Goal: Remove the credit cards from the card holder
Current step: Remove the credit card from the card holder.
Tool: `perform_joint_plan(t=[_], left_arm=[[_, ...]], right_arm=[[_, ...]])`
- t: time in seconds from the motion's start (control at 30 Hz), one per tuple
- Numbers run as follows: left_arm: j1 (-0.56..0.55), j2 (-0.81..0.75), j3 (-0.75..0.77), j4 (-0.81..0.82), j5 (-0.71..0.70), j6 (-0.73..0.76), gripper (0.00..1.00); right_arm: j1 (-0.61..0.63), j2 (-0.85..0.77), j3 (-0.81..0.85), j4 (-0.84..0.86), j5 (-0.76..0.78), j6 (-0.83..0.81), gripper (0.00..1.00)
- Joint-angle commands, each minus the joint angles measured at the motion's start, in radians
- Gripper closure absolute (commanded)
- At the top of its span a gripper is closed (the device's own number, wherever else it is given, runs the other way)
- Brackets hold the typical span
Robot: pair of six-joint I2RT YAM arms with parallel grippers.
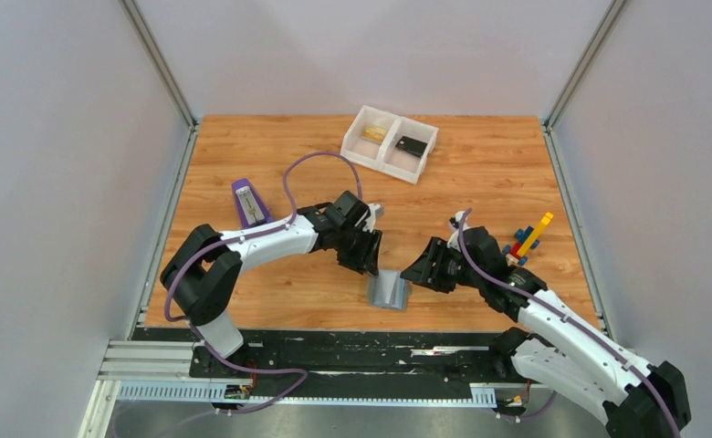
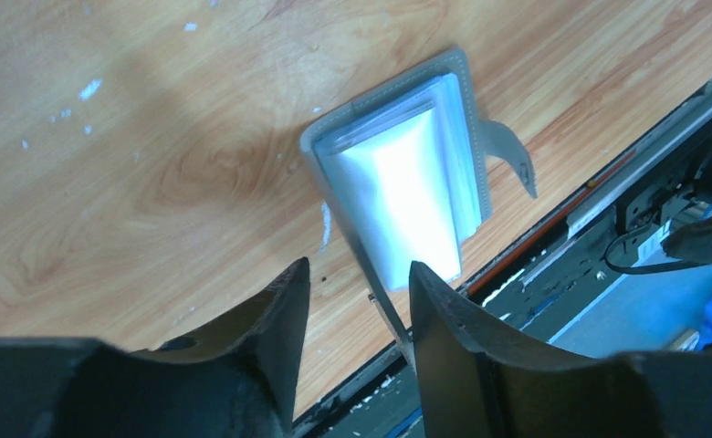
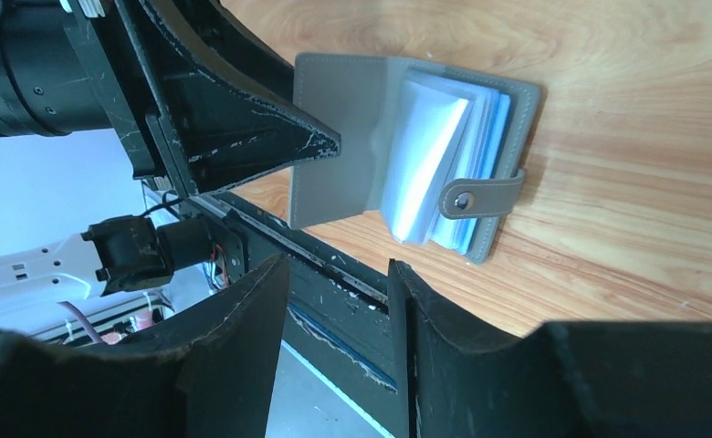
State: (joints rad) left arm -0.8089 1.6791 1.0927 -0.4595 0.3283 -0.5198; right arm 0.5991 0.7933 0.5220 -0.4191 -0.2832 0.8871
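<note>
Straddling the raised cover of the card holder [image 1: 389, 290] at lower centre, the left gripper [image 2: 360, 274] stands jaws apart; the right gripper [image 3: 336, 269], parted and empty, faces it. At upper centre a white tray [image 1: 379, 165] holds something yellow, possibly credit cards [image 1: 374, 133].

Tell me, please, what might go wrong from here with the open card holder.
The left gripper straddles the raised cover of the card holder with jaws not closed, so the cover may slip out and fall shut. The holder lies close to the near edge of the table; a tug could drag it onto the black rail.
</note>
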Motion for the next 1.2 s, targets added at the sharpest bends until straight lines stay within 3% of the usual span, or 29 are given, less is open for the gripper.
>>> perform_joint_plan(t=[0.0, 0.23, 0.27, 0.6, 0.87, 1.17], left_arm=[[-0.006, -0.053, -0.042, 0.021, -0.024, -0.005, 0.54], [0.001, -0.127, -0.126, 0.081, -0.016, -0.051, 0.97], [0.007, -0.134, -0.148, 0.093, 0.001, -0.066, 0.99], [0.066, -0.148, -0.326, 0.362, 0.173, -0.218, 1.0], [0.068, -0.183, -0.389, 0.426, 0.135, -0.292, 1.0], [0.068, -0.271, -0.451, 0.454, 0.044, -0.347, 1.0]], right_arm=[[0.092, 0.056, 0.017, 0.11, 0.092, 0.078, 0.54], [0.188, 0.211, 0.042, 0.179, 0.172, 0.117, 0.54], [0.19, 0.228, 0.04, 0.184, 0.179, 0.124, 0.54], [0.191, 0.309, -0.017, 0.24, 0.218, 0.191, 0.46], [0.2, 0.298, -0.004, 0.202, 0.211, 0.205, 0.45], [0.252, 0.391, 0.022, 0.14, 0.261, 0.252, 0.44]])
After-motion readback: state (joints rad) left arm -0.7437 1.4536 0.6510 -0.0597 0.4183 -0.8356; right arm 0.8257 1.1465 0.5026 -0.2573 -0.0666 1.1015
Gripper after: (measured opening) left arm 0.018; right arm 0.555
